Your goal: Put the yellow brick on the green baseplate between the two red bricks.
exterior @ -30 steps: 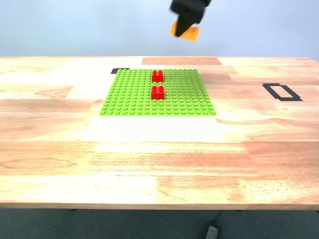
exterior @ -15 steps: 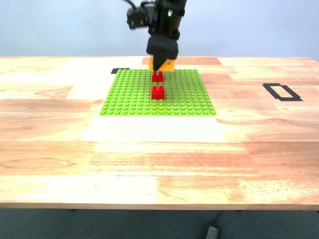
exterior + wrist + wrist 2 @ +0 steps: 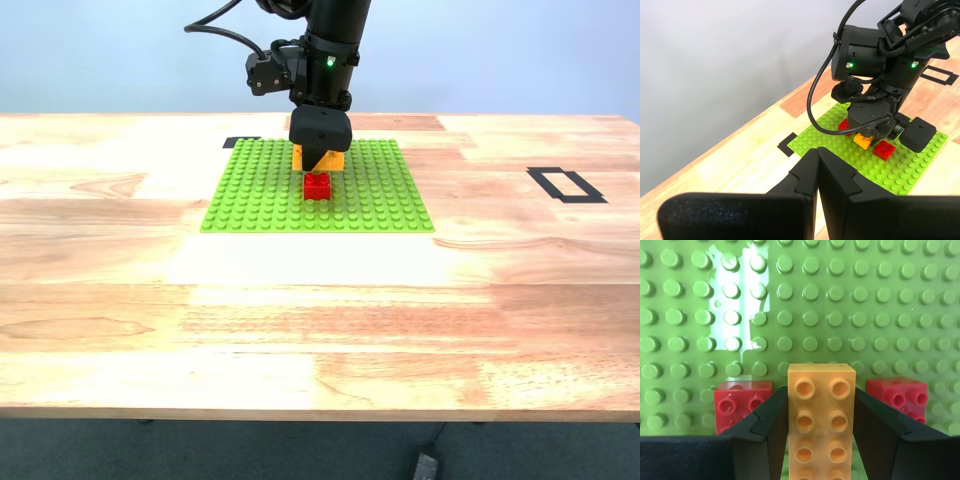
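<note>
Yellow brick is clamped lengthwise between the two fingers of my second gripper, studs up, and is the only item held. In the exterior view that gripper sits upper centre of the frame, low over the green baseplate; the brick shows as a yellow edge beside the black finger, directly above the nearer red brick. The farther red brick is hidden there behind the gripper.

Second wrist view: one red brick lies lower left of the frame, the other lower right, with the yellow brick centred in the gap between them. Whether its underside already touches the plate studs cannot be told.

First wrist view: my first gripper fills the lower frame, fingers drawn together with nothing between them, well apart from the plate. It plays no part in this step.

Assessment: the step in hand is seating the brick. Recommended practice:
- keep the brick square to the stud grid and level;
- descend straight down, no sideways drift, since the fingers flank both red bricks closely;
- press until it sits flush, then open only a little before lifting clear.

Risk: a tilted entry could jam against a red brick or leave one end unseated.
</note>
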